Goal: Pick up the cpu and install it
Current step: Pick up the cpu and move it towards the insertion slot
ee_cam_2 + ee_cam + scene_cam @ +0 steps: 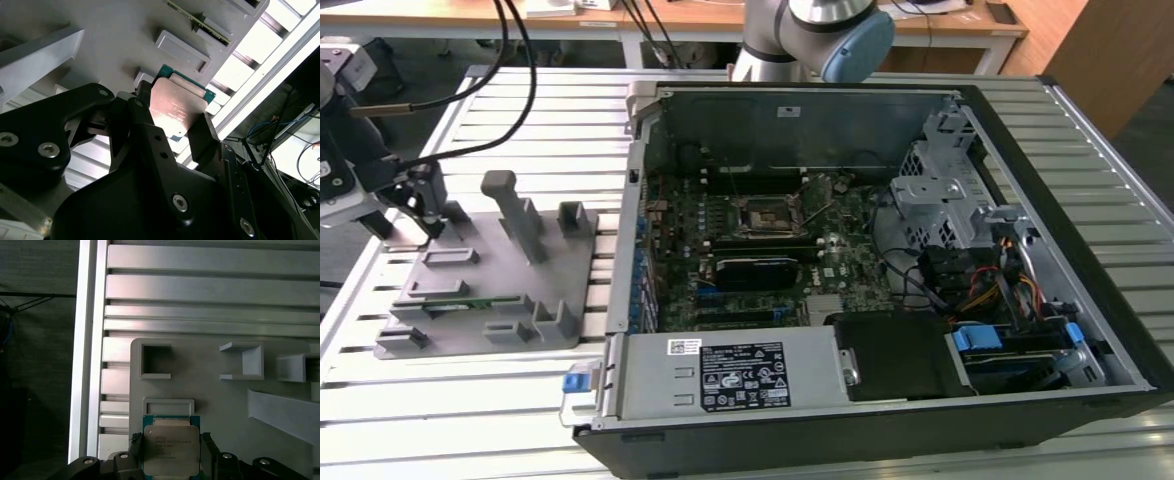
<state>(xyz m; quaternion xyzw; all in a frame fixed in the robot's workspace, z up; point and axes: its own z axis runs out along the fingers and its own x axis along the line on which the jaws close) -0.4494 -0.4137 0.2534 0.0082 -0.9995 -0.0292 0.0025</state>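
Gripping the cpu by two opposite edges, the end effector has its black fingers closed against the chip, which sits between them in both wrist views. Chip and end effector hang over the grey fixture plate on the slatted table at the exterior view's left, well apart from the open computer case.

Our gripper, clamped on the cpu, sits near the surface's edge at the exterior view's left, and we've got tall fixture posts right beside it. Open room up to the computer case; its wall and drive cage stand beyond that.
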